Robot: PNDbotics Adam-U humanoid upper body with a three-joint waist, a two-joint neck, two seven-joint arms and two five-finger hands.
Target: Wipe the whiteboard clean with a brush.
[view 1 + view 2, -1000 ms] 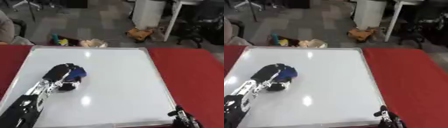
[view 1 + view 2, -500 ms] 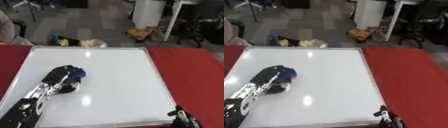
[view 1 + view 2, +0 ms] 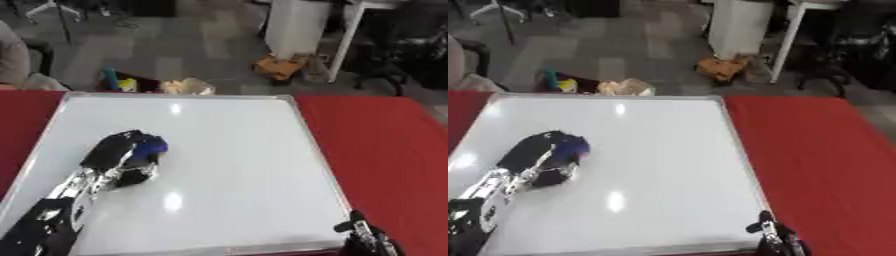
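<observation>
Left robot hand (image 3: 115,155) is being kept curled around the blue brush (image 3: 151,146), pressed on the whiteboard (image 3: 236,165) left of centre (no marks being seen). Unwiped board is lying rightward. Right robot hand (image 3: 367,239) is being rested idle at lower right, finger state unclear.

Two head-mounted stereo eyes, looking steeply down from close above, both sharing the whiteboard (image 3: 227,150), red tabletop (image 3: 385,145), floor beyond

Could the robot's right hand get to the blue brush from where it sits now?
Probably, nothing blocks the way across the whiteboard, but the left hand already covers the blue brush; the right hand idles at the near edge.
</observation>
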